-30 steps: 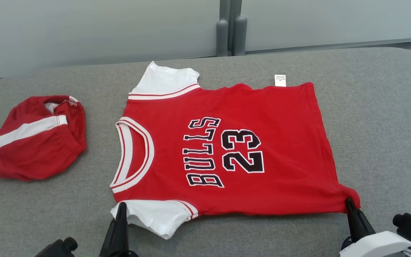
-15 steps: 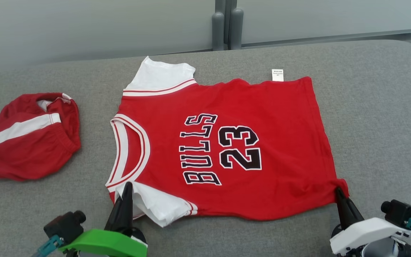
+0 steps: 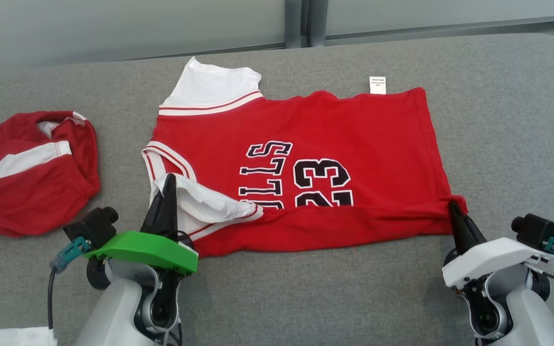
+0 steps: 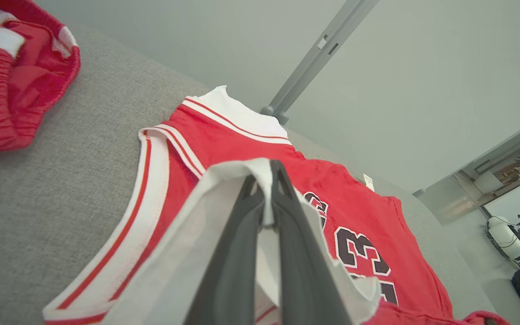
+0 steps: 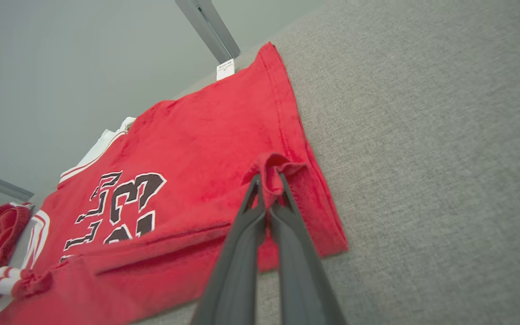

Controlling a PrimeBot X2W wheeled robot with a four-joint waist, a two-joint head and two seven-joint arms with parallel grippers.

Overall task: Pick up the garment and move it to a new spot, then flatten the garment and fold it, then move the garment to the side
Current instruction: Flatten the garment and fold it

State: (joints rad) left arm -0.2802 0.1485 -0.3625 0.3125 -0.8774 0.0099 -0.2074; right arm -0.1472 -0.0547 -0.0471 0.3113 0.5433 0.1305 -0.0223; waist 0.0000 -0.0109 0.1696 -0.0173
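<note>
- Head view: the jersey (image 3: 334, 129) lies face up at mid-table (image 3: 498, 120), its near edge turned up over the lower lettering in a fold that is only begun. The left gripper (image 3: 169, 179) is clenched on the white sleeve (image 3: 205, 202). The right gripper (image 3: 452, 205) is clenched on the near hem corner (image 3: 457, 199). Red shorts (image 3: 27, 192) sit well apart at the left.
- Left wrist view: both fingers pinch the sleeve cloth between them, holding it above the collar (image 4: 151, 149) and chest.
- Right wrist view: the fingers are closed tight on the bunched hem corner, and a doubled band of red runs along the near side.
- Progress, as judged: placing and flattening look done, since the far half lies smooth. The first fold is partway over. Still left are finishing that fold, any further folds, and moving the jersey to the side.
</note>
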